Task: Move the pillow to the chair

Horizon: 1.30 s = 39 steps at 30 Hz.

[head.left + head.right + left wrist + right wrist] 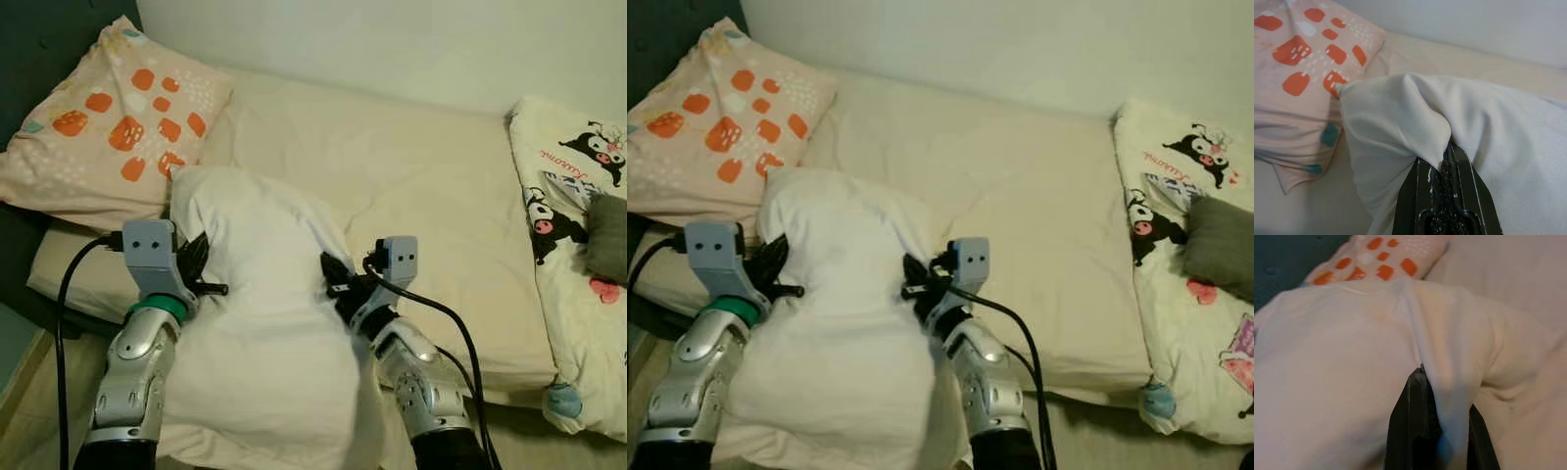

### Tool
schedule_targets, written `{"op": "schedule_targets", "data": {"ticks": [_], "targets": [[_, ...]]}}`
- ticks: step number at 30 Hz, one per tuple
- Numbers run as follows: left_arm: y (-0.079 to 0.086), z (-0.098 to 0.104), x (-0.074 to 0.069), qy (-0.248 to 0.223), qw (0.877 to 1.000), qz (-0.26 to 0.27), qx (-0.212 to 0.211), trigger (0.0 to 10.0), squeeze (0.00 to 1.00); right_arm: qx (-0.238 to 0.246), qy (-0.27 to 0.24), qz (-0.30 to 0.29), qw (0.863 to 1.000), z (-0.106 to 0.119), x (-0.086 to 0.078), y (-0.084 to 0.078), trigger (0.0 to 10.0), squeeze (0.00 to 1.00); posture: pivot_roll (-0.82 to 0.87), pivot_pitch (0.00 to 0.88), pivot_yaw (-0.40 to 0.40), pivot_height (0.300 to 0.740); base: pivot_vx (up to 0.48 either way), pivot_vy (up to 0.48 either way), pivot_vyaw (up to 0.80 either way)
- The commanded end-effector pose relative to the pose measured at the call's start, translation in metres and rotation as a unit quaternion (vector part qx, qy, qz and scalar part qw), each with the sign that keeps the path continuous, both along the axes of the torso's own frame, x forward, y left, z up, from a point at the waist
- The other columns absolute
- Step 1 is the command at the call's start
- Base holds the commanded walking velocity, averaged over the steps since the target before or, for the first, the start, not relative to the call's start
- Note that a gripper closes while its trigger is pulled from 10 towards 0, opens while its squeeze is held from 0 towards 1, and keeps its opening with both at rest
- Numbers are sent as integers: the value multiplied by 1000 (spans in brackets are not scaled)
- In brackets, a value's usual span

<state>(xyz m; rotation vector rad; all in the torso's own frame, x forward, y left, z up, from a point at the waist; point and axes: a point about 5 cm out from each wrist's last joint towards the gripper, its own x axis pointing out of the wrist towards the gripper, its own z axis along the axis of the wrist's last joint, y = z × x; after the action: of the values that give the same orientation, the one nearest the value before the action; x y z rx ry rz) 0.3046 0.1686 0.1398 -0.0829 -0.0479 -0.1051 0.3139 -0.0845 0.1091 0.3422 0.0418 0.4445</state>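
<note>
A plain white pillow (260,323) hangs between my two arms over the near edge of the bed, its lower part drooping toward me. My left gripper (196,266) is shut on the pillow's left side; the wrist view shows white fabric (1415,122) bunched between its black fingers (1447,196). My right gripper (338,284) is shut on the pillow's right side, with a fold of cloth (1449,382) pinched between its fingers (1413,421).
A pink pillow with orange patches (113,127) leans at the bed's head on the left. The cream mattress (421,186) stretches ahead to a pale wall. A cartoon-print blanket (573,225) with a grey cushion (609,235) lies at the right.
</note>
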Motion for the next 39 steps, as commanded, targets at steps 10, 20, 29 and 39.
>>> {"op": "schedule_targets", "data": {"ticks": [10,20,29,39], "targets": [[-9,4,2,5,1000,-19,-9,10000,0,8,7,-12,1000,-4,-1,6,10000,0,110,24,8,740,0,0,0],[-9,8,4,-12,1000,-9,22,10000,0,-3,2,-8,1000,-1,-1,11,10000,0,120,42,-13,740,0,0,-488],[-9,5,4,-4,1000,-2,27,10000,0,-13,2,-12,1000,-1,1,7,10000,0,112,45,-14,740,0,0,-800],[-13,8,11,-9,1000,7,25,10000,0,-39,-1,-16,999,0,3,2,10000,0,85,56,-42,740,0,0,-800]]}}
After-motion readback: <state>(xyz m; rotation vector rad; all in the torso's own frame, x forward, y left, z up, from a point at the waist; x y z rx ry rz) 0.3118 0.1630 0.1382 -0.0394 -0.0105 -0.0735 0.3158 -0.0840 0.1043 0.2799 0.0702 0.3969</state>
